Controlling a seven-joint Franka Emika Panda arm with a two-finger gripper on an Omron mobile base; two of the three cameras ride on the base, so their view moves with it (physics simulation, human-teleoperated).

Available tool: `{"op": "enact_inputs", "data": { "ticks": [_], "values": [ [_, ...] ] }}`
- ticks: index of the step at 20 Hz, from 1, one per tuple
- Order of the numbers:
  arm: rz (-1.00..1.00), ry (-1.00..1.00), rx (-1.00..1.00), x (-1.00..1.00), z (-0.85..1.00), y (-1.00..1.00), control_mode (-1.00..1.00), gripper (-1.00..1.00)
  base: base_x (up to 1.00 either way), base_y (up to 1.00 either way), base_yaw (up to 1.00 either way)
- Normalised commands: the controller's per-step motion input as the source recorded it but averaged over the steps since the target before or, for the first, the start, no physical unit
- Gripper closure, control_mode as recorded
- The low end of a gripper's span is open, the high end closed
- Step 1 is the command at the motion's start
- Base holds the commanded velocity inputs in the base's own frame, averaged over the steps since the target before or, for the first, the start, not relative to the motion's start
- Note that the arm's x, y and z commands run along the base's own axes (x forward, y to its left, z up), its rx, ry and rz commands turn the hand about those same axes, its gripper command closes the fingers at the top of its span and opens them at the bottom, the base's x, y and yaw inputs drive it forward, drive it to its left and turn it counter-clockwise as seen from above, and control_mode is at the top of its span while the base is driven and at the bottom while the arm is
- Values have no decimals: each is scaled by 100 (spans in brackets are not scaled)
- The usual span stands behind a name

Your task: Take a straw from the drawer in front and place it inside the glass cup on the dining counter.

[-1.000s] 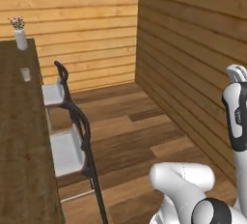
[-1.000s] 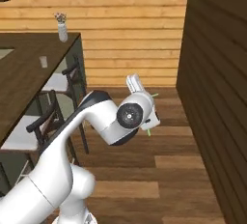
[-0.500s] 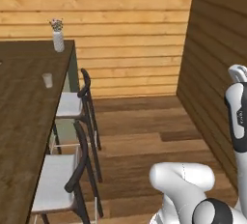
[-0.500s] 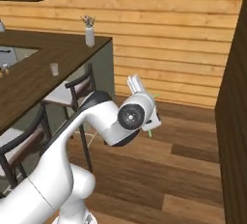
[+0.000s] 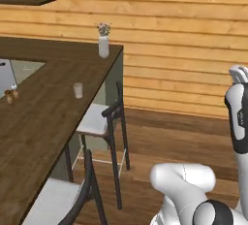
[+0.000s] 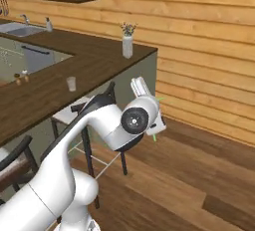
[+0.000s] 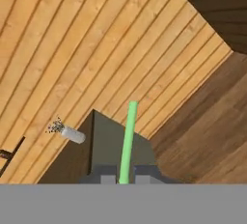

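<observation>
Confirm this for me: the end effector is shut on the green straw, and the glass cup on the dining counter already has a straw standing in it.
Half right. The end effector is shut on the straw, as the hand view shows. But the glass cup on the dining counter holds no straw: the left base view shows it bare, standing apart from the white vase.

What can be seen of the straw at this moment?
The straw is a thin, straight, plain green stick with a matte, plastic-like look. In the hand view it rises from between the two dark fingers, which are shut on its lower end, so it is carried in the air, clear of the dining counter. In the right base view only short green ends poke out behind the hand. Nothing else touches it.
</observation>
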Motion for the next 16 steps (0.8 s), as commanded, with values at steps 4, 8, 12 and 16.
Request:
{"op": "enact_inputs", "data": {
  "ticks": [4, 8, 12, 16],
  "values": [
    [0, 0, 0, 0, 0, 0, 100, 100, 85, -46, 58],
    [0, 0, 0, 0, 0, 0, 100, 100, 78, -35, 62],
    [0, 0, 0, 0, 0, 0, 100, 100, 57, -24, 66],
    [0, 0, 0, 0, 0, 0, 100, 100, 22, -4, 64]
  ]
}}
